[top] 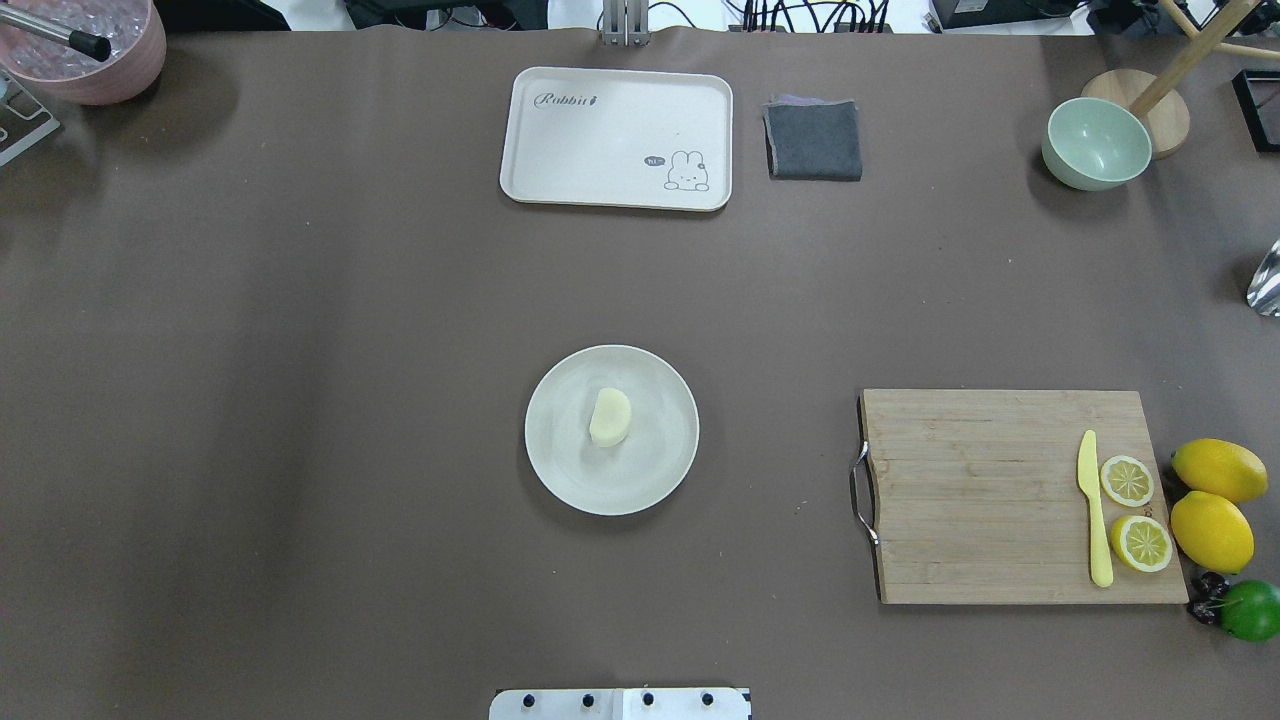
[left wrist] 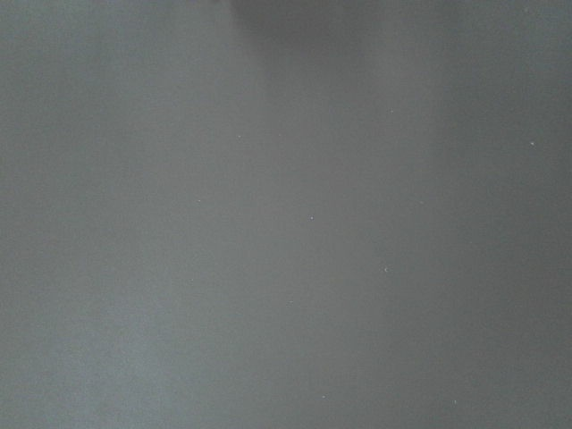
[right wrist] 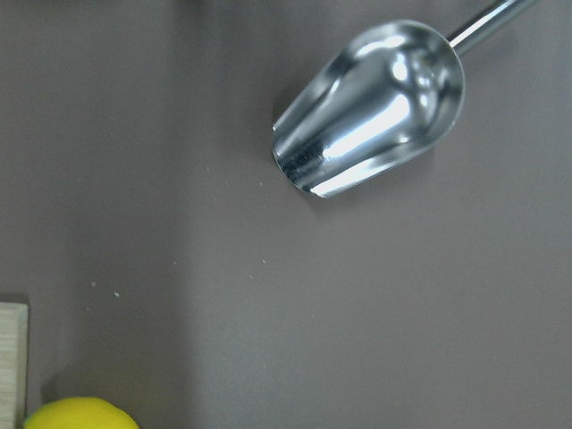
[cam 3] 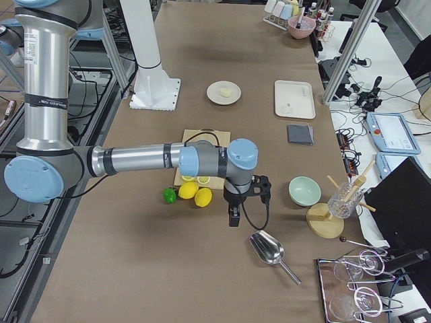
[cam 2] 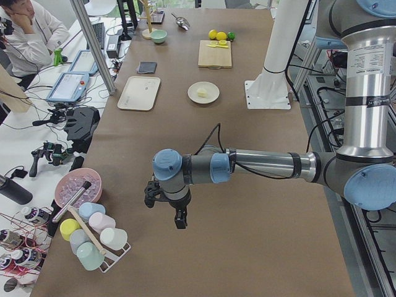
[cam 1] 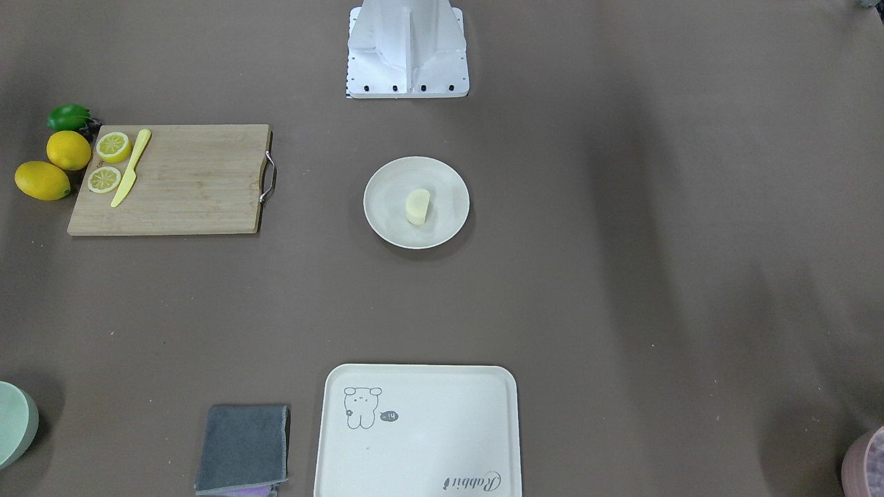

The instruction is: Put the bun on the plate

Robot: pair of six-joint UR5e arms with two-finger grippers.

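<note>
Lying on the plate, the bun is looking light and soft, so I am thinking a gentle pinch across its flat side is best. The left hand and right hand are hanging far away, and how open they are I cannot tell.

"Rabbit" on the cream tray

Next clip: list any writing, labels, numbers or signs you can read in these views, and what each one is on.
"Rabbit": script lettering in one corner of the tray.
Dark bubble beside the tray's animal drawing: holds a short mark, too small to read.
Tablets on the side desk: screens too small to read.
No other legible text shows in any view.
</note>
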